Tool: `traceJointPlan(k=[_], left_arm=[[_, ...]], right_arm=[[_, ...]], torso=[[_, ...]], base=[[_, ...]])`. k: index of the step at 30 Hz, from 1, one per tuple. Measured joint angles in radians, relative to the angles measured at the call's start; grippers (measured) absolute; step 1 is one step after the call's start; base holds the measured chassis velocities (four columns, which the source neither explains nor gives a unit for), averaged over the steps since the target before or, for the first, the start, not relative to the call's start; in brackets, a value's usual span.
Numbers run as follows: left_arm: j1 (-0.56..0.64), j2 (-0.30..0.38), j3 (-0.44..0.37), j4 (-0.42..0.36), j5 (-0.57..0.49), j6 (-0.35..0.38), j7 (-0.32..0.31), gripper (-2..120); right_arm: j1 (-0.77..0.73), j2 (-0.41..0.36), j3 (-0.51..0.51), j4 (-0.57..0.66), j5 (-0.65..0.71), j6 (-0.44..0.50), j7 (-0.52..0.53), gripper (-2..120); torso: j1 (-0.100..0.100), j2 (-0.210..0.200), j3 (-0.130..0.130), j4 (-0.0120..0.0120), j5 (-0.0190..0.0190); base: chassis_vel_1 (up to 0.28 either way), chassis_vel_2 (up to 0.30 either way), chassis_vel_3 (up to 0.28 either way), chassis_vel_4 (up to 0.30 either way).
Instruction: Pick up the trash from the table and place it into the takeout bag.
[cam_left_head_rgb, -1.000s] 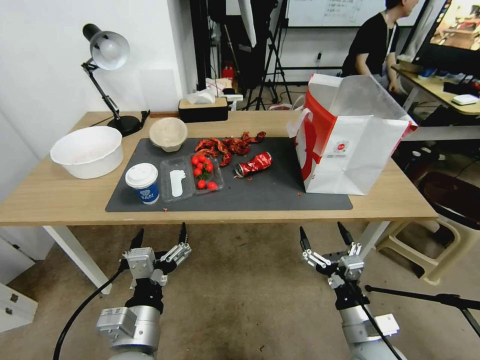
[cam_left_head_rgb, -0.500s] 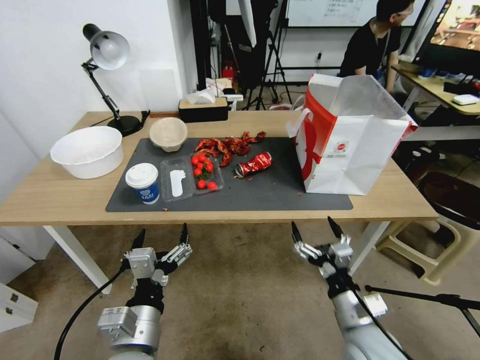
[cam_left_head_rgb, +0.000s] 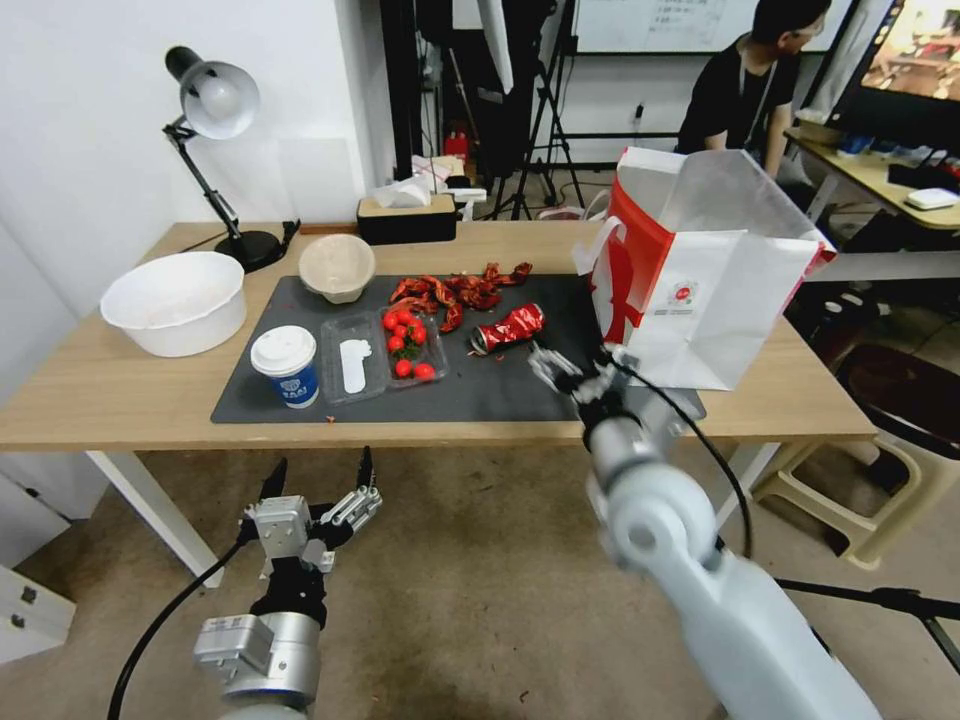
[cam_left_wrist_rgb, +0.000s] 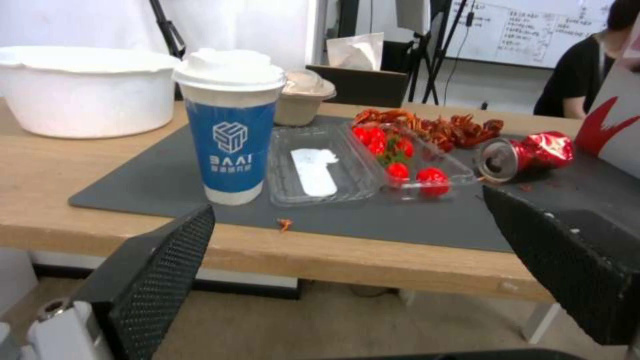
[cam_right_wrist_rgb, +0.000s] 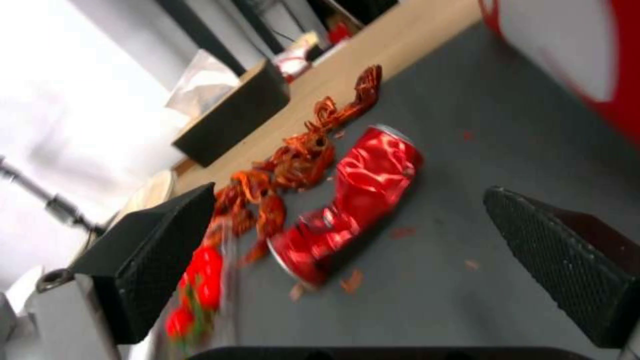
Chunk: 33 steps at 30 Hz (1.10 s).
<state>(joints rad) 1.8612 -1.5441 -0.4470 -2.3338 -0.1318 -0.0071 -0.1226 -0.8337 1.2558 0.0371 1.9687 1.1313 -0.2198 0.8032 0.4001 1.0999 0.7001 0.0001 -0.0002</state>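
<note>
Nothing was bagged yet, judging by the bench (cam_left_head_rgb: 120, 400): all trash lay on or beside the grey mat (cam_left_head_rgb: 520, 390). Blue paper cup (cam_left_head_rgb: 285, 365) stood at the mat's near left corner w/ lid on; clear clamshell tray (cam_left_head_rgb: 385, 355) beside it held cherry tomatoes; pulp bowl (cam_left_head_rgb: 336, 267) sat at the mat's far edge, contents unclear. Crushed red can (cam_left_head_rgb: 507, 328) and red shell scraps (cam_left_head_rgb: 450, 290) lay mid-mat. Takeout bag (cam_left_head_rgb: 700, 290) stood open at the mat's right end. Right gripper (cam_left_head_rgb: 572, 375) hovered over the mat near the can, jaws released, empty. Left gripper (cam_left_head_rgb: 318, 478) parked below the bench edge, jaws apart.
</note>
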Motion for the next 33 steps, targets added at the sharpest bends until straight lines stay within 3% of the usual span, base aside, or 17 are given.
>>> traceJointPlan(k=[1,5,15,33], left_arm=[[0.001,-0.002,-0.001,0.002,0.0,0.0,0.0,100],[0.002,-0.009,-0.002,0.006,0.001,-0.001,-0.001,100],[0.004,-0.017,-0.005,0.015,0.003,-0.001,-0.001,100],[0.002,-0.015,-0.006,0.028,0.003,-0.004,-0.002,100]], right_arm=[[0.06,0.03,-0.006,-0.039,0.055,-0.012,0.061,100],[0.163,0.094,-0.013,-0.14,0.13,-0.02,0.136,100],[0.248,0.197,-0.025,-0.268,0.211,-0.075,0.317,100],[0.296,0.264,0.003,-0.366,0.259,-0.082,0.376,100]], torso=[[0.0,0.0,0.0,0.0,-0.0001],[0.0,0.0,0.0,-0.0001,-0.0001],[0.0,0.0,0.0,0.0,0.0001],[0.0,0.0,0.0,-0.0002,0.0001]], base=[[0.0,0.0,0.0,0.0],[0.0,0.0,0.0,0.0],[0.0,0.0,0.0,0.0],[0.0,0.0,0.0,0.0]])
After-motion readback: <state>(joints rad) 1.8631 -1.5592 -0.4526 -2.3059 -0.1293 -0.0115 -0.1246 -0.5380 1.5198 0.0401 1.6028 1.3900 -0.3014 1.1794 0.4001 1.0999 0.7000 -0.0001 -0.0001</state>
